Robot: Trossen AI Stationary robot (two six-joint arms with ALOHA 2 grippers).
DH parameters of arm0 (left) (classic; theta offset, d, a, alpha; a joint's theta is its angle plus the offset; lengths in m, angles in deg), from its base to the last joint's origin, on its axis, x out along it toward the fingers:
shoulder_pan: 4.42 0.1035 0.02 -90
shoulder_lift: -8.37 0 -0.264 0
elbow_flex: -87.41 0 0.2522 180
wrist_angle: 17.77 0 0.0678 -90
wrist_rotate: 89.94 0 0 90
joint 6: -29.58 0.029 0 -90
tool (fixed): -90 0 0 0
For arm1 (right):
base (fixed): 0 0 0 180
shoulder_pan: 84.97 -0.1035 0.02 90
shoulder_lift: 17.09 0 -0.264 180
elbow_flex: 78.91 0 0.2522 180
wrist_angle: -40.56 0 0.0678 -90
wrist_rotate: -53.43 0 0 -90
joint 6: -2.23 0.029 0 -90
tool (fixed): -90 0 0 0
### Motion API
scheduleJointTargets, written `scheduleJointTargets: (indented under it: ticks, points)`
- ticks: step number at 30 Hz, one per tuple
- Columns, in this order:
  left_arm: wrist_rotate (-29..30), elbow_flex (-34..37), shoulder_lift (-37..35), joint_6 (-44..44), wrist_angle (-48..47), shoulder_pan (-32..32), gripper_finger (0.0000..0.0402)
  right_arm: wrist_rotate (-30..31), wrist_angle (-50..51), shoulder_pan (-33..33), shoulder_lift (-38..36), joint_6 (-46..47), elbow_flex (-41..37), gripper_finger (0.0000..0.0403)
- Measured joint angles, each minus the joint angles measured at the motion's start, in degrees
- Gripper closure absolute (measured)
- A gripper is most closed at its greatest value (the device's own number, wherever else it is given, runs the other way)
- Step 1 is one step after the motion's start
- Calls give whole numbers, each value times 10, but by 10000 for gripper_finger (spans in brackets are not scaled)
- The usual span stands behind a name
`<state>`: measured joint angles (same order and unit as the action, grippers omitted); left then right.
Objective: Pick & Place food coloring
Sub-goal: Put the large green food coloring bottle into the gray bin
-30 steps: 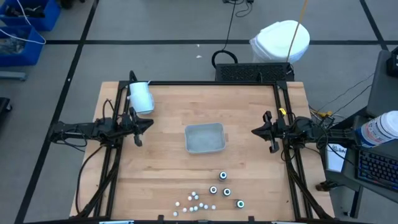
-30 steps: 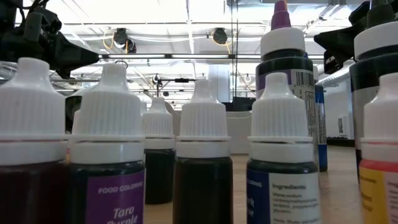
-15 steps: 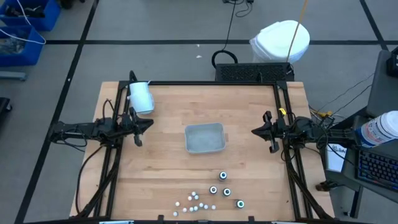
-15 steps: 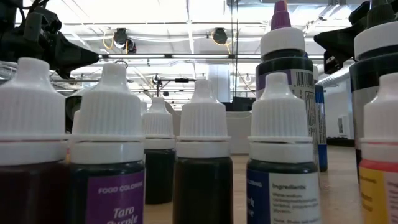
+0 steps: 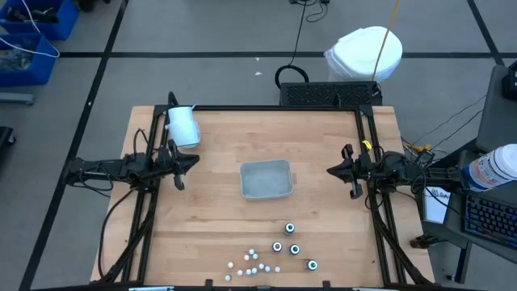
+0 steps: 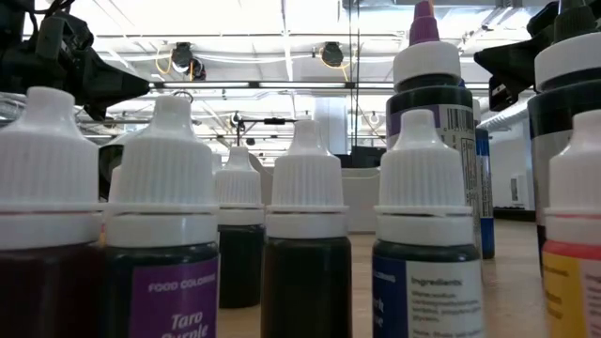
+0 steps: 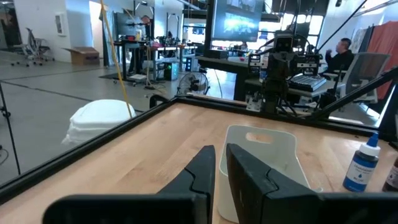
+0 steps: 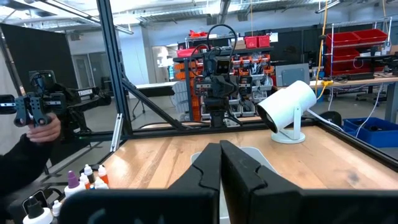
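Observation:
The food coloring bottles (image 5: 289, 247) stand upright in a loose group near the table's near edge, right of middle. The tiny white-capped ones (image 5: 252, 263) are just to their left. In the low view they fill the front (image 6: 305, 235). A pale grey tray (image 5: 266, 179) lies mid-table. My left gripper (image 5: 196, 159) hovers level at the table's left side, pointing at the tray (image 7: 261, 155), with only a narrow gap (image 7: 221, 155) between its fingers. My right gripper (image 5: 329, 170) hovers level at the right side, shut (image 8: 220, 149) and holding nothing.
A white cylinder on a stand (image 5: 182, 125) sits at the far left corner. Black frame rails (image 5: 137, 202) run along both table sides. A person's hand (image 8: 43, 127) holds a handle device beyond the near edge. Bare wood lies between the tray and the bottles.

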<state>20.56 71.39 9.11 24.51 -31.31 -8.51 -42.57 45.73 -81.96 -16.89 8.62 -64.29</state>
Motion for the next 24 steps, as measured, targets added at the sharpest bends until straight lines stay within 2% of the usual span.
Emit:
scheduleJointTargets:
  ticks: [5, 10, 14, 18, 21, 24]
  points:
    - [13, 0, 0, 7, 14, 0, 355, 0, -57, 0, 0, -28, 0, 403]
    - [16, 0, 0, 31, 14, 0, 355, 0, -156, 0, 8, -30, 0, 403]
    - [16, 0, 0, 33, 14, 0, 355, -1, -178, -13, 28, -48, 10, 403]
    - [10, 0, 0, 33, 13, 0, 355, -1, -164, -51, 84, -54, 51, 403]
    - [1, 0, 0, 33, 12, 0, 355, 4, -165, -86, 146, -77, 112, 403]
    - [1, 0, 0, 33, 12, 0, 355, 36, -123, -122, 226, -88, 182, 403]
